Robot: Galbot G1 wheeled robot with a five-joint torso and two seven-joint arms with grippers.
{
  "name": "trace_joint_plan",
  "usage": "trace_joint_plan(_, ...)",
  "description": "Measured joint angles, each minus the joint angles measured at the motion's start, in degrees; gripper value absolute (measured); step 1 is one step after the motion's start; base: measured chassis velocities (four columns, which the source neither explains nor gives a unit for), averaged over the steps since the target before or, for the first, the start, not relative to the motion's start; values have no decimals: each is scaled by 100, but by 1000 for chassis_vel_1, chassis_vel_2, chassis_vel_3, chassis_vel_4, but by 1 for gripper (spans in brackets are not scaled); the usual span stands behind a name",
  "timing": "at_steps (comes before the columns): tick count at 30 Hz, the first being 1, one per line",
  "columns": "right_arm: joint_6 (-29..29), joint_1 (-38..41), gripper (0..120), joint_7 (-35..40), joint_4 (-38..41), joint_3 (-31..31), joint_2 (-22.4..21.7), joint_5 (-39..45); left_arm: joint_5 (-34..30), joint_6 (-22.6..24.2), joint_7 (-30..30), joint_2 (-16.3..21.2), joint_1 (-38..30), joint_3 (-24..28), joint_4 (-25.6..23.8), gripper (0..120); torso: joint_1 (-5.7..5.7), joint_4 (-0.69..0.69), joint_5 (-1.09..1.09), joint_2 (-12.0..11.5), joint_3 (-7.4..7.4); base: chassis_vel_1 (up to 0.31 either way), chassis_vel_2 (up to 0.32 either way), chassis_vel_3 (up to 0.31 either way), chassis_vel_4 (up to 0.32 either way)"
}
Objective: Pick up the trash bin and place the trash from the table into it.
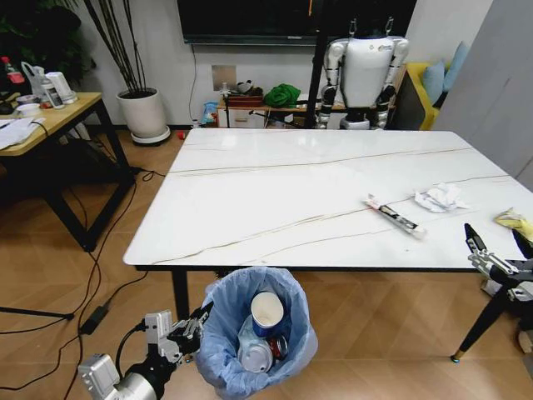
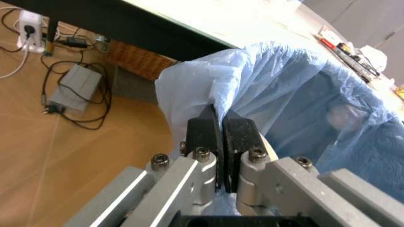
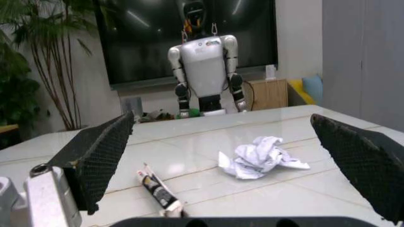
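The trash bin (image 1: 258, 329), lined with a crinkly light-blue bag, hangs below the table's near edge. My left gripper (image 1: 200, 318) is shut on its rim; in the left wrist view the gripper (image 2: 221, 124) pinches the blue bag (image 2: 296, 94). Inside the bin lie a white paper cup (image 1: 267, 312) and a crushed red can (image 1: 278, 346). On the white marble table (image 1: 275, 196) rest a long thin wrapper (image 1: 393, 216) and crumpled white paper (image 1: 440, 198). My right gripper (image 1: 498, 247) is open at the table's near right edge, facing the wrapper (image 3: 158, 190) and paper (image 3: 260, 157).
A yellow object (image 1: 514, 220) lies at the table's right edge. A white humanoid robot (image 1: 364, 71) stands behind the table. A wooden desk (image 1: 50, 117) and white plant pot (image 1: 143, 112) are at the left. Cables (image 1: 100, 312) run across the floor.
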Motion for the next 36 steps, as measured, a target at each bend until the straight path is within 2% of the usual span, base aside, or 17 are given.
trace_joint_plan(1,9,0,100,-5,-10,0,-1,-8,-5,0,0,2,-5,0,2,0,0,2,6,0,0,-203,-194,220,186)
trace_joint_plan(4,51,-1,100,-18,-28,-4,-1,-45,-12,1,0,7,-16,0,13,0,1,0,-4,0,1,-207,-215,188,216)
trace_joint_plan(6,117,-3,100,-48,-57,-16,-3,-93,-23,2,0,10,-26,1,18,0,-1,0,4,0,0,-201,-201,192,197)
trace_joint_plan(9,161,-2,100,-55,-60,-19,-27,-117,-26,3,1,12,-32,2,26,0,1,-1,-5,0,1,-199,-201,186,189)
trace_joint_plan(11,223,4,100,-41,-61,-33,-48,-163,-28,2,2,12,-35,2,28,0,0,2,5,0,0,-188,-179,173,182)
trace_joint_plan(12,276,5,100,-26,-61,-46,-67,-229,-30,3,3,13,-38,7,32,0,1,0,0,0,1,-164,-152,152,168)
trace_joint_plan(15,326,1,100,-9,-53,-51,-85,-359,-32,3,5,15,-44,8,33,0,0,-2,4,0,0,-111,-128,132,121)
trace_joint_plan(23,258,-87,100,92,147,-75,-253,-459,-35,5,9,29,-29,5,37,0,0,2,-2,0,0,28,2,-6,0)
trace_joint_plan(25,-174,-248,100,223,439,-122,-559,-251,-35,4,12,49,7,-2,31,0,0,-2,-2,0,0,21,21,-32,-24)
trace_joint_plan(26,-174,-248,100,223,439,-122,-559,-251,-35,4,12,49,7,-2,31,0,0,-2,-2,0,0,0,0,0,0)
trace_joint_plan(30,-938,-485,100,582,1014,-354,-1461,10,-58,5,22,129,117,-80,-52,0,0,3,2,0,0,0,0,0,0)
trace_joint_plan(31,-938,-485,100,582,1014,-354,-1461,10,-58,5,22,129,117,-80,-52,0,0,3,2,0,0,0,0,0,0)
trace_joint_plan(35,-1357,-661,100,1010,1212,-435,-2116,107,-154,14,16,260,109,-130,-88,0,0,-1,1,0,0,0,0,0,0)
trace_joint_plan(36,-1357,-661,100,1010,1212,-435,-2116,107,-154,14,16,260,109,-130,-88,0,0,-1,1,0,0,0,0,0,0)
